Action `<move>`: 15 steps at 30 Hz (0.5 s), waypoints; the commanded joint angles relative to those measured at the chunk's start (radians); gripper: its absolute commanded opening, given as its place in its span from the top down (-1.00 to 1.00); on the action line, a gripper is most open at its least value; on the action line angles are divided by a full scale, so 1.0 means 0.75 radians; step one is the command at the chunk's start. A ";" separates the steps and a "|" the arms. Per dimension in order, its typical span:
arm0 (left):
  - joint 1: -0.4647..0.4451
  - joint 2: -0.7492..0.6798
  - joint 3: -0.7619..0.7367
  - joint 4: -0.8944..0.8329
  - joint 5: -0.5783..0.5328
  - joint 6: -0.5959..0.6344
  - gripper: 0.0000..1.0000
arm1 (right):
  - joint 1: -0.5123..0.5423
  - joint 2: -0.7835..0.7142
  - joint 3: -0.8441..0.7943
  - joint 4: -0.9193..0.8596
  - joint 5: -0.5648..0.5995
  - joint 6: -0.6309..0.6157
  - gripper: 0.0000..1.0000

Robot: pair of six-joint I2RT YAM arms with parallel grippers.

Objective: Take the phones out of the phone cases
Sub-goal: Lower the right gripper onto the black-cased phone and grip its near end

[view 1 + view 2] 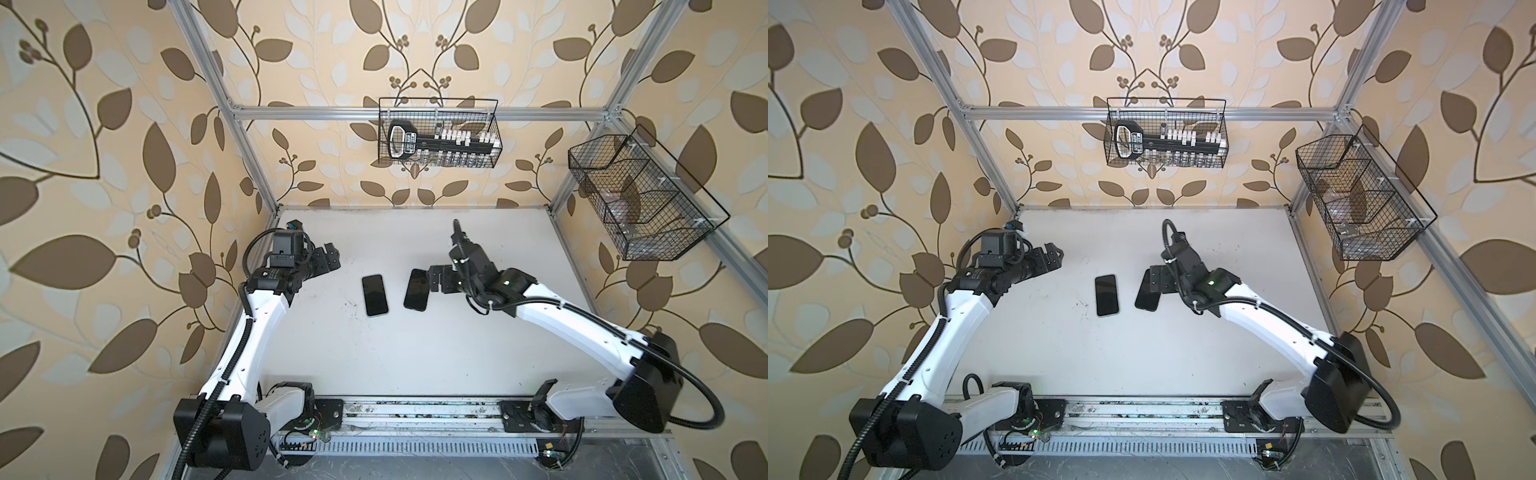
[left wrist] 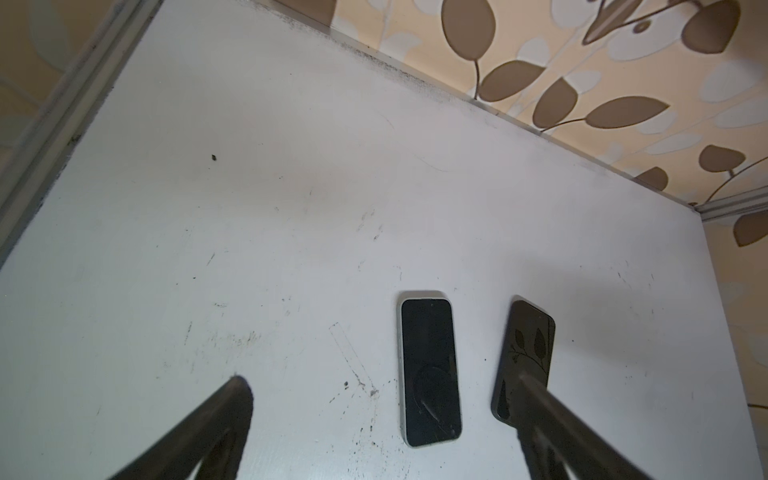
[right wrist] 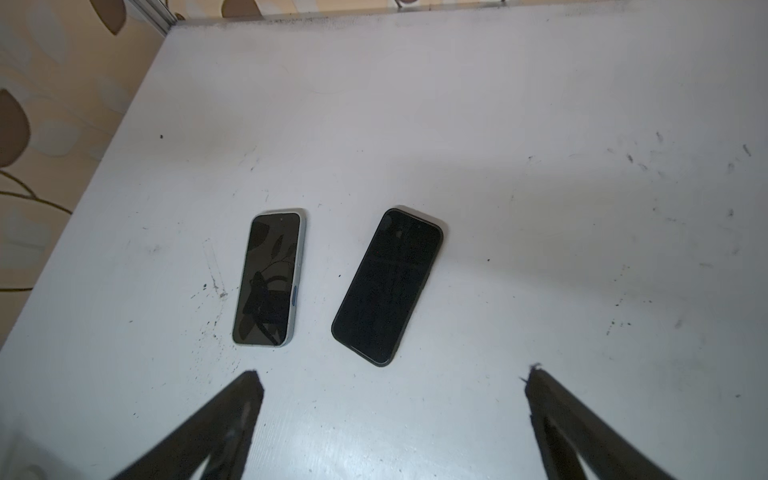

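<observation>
- Both my grippers are spread wide and carry nothing; each wrist view shows its two fingers far apart over bare table (image 1: 478,353).
- Two phones lie flat and screen-up mid-table, just beside each other but not touching.
- The pale-rimmed phone (image 1: 375,295) has a glossy black screen inside a whitish-blue surround. I take that surround for the case (image 3: 300,249), so this looks like the task's thing.
- The dark phone (image 1: 414,299) is black to its edge; I cannot tell whether it wears a case.
- Long axes: the pale-rimmed phone runs near-to-far on the table. The dark phone is slewed slightly, its far end leaning toward my right arm.
- My right gripper (image 1: 434,280) overlaps the dark phone's far end in the top right view. In its wrist view that phone lies just ahead of the fingertips.
- My left gripper (image 1: 330,262) stands apart, to the left of and beyond the pale-rimmed phone.
- Judgement: the pale-rimmed phone sits between my grippers, in reach of either, and its long sides face them.
</observation>
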 commanded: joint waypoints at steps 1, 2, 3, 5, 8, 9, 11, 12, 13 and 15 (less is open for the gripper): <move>0.008 -0.043 -0.015 -0.005 -0.049 -0.035 -0.98 | 0.080 0.105 0.074 -0.081 0.147 0.173 -1.00; 0.008 -0.042 -0.014 -0.002 -0.039 -0.036 -0.98 | 0.089 0.132 0.076 -0.077 0.149 0.211 -1.00; 0.008 -0.042 -0.012 -0.003 -0.038 -0.036 -0.98 | 0.103 0.160 0.092 -0.073 0.144 0.252 -1.00; 0.008 -0.042 -0.011 -0.003 -0.046 -0.036 -0.98 | 0.119 0.210 0.120 -0.060 0.152 0.315 -1.00; 0.010 -0.049 -0.012 0.001 -0.031 -0.040 -0.98 | 0.125 0.305 0.166 -0.056 0.147 0.367 -1.00; 0.009 -0.050 -0.012 0.004 -0.024 -0.045 -0.98 | 0.124 0.344 0.185 -0.057 0.140 0.373 -1.00; 0.013 -0.049 -0.011 0.005 -0.021 -0.047 -0.98 | 0.120 0.410 0.218 -0.061 0.126 0.386 -0.98; 0.015 -0.050 -0.011 0.004 -0.020 -0.049 -0.98 | 0.116 0.437 0.232 -0.063 0.119 0.398 -0.98; 0.019 -0.049 -0.012 0.005 -0.016 -0.053 -0.98 | 0.112 0.463 0.244 -0.061 0.112 0.400 -1.00; 0.022 -0.049 -0.013 0.005 -0.007 -0.055 -0.98 | 0.107 0.499 0.273 -0.073 0.108 0.416 -1.00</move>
